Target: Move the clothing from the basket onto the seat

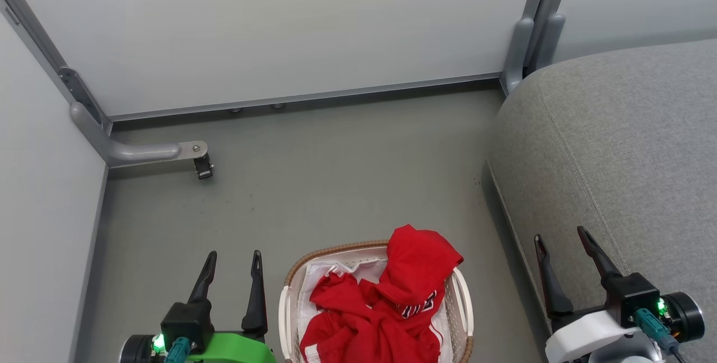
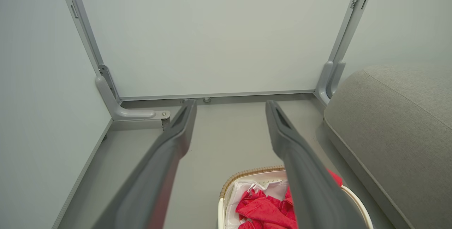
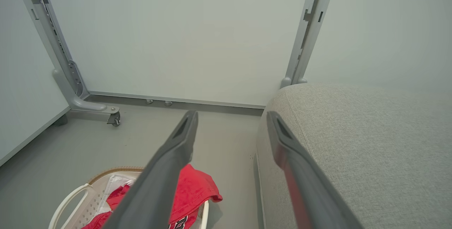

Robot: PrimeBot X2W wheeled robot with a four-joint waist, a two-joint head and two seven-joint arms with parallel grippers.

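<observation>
one basket [image 1: 336,249], lower end off-frame

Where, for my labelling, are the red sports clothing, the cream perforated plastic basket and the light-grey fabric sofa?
red sports clothing [image 1: 417,262]: head view, raised hump.
cream plastic basket [image 1: 336,249]: head view, woven rim.
light-grey fabric sofa [image 1: 616,144]: head view, top surface.

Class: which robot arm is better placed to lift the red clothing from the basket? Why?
Probably the right. The right gripper and left gripper are both open, but the right hovers by the seat, and the red clothing heaps toward the right rim of the basket.
</observation>
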